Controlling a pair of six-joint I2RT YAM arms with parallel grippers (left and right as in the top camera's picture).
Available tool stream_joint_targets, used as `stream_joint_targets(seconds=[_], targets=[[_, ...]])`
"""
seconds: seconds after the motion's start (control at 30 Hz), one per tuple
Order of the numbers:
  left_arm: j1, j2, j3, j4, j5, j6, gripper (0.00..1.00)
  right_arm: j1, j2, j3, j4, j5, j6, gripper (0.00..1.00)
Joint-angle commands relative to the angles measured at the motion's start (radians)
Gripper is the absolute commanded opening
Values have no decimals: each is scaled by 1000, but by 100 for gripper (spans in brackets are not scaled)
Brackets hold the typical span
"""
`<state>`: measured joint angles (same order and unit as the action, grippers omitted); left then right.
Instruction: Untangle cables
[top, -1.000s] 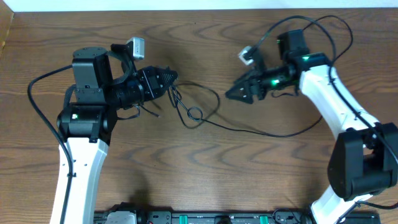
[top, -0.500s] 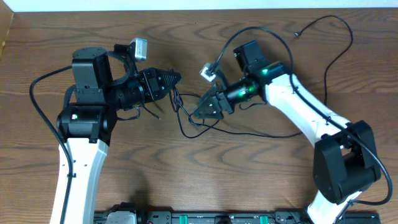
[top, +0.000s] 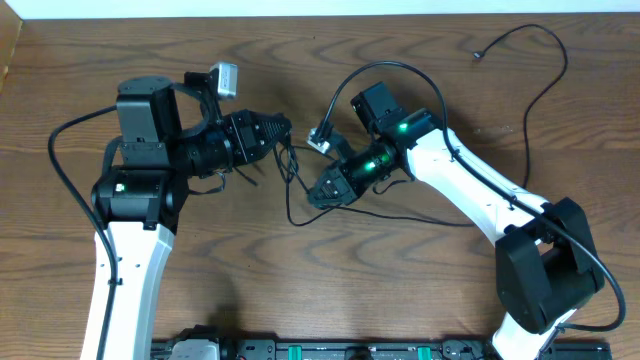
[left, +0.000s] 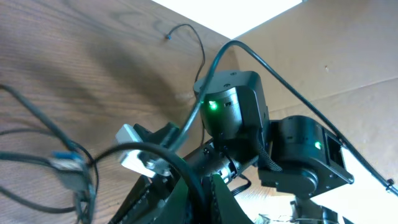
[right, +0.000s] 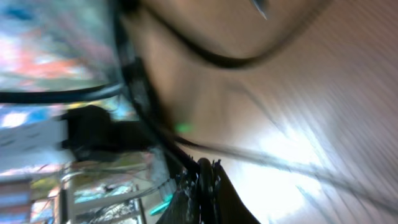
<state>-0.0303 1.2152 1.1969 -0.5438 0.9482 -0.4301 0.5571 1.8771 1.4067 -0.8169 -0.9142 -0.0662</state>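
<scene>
Black thin cables (top: 289, 200), loosely looped, pinched in shut left tool (top: 283, 127), shut right tool (top: 316, 196) at the loop.

Top cam looks good to me: even light from above, sharp pic, soft small shadows on the table (top: 300, 290) under the arms. The white strip at the top edge is a bit too bright.

Left wrist cam: I get a big blown-out white patch at the top, so light comes from there. The cables (left: 62, 165) low on the left are fuzzy, but the right arm (left: 233, 118) is clear enough.

Right wrist cam is bad. It's all smeared, colors run on the left, and there's strong glare on the wood low right. Only the right gripper (right: 208, 177) tips look sorta sharp.
</scene>
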Motion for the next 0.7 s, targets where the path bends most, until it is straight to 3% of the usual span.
stream_joint_targets(seconds=[0.0, 0.07, 0.2, 0.33, 0.67], targets=[[-1, -16, 5, -32, 3, 117, 8, -25, 0, -3, -58, 413, 115, 1], [-1, -16, 5, -91, -115, 143, 7, -53, -20, -3, -103, 610, 182, 1], [-1, -15, 5, -211, -583, 140, 8, -134, -106, -3, -227, 1027, 389, 1], [-1, -8, 5, -252, -856, -6, 8, -196, -191, -3, -258, 1068, 429, 1], [-1, 59, 5, -275, -823, -166, 8, -211, -277, -3, -267, 1054, 433, 1]])
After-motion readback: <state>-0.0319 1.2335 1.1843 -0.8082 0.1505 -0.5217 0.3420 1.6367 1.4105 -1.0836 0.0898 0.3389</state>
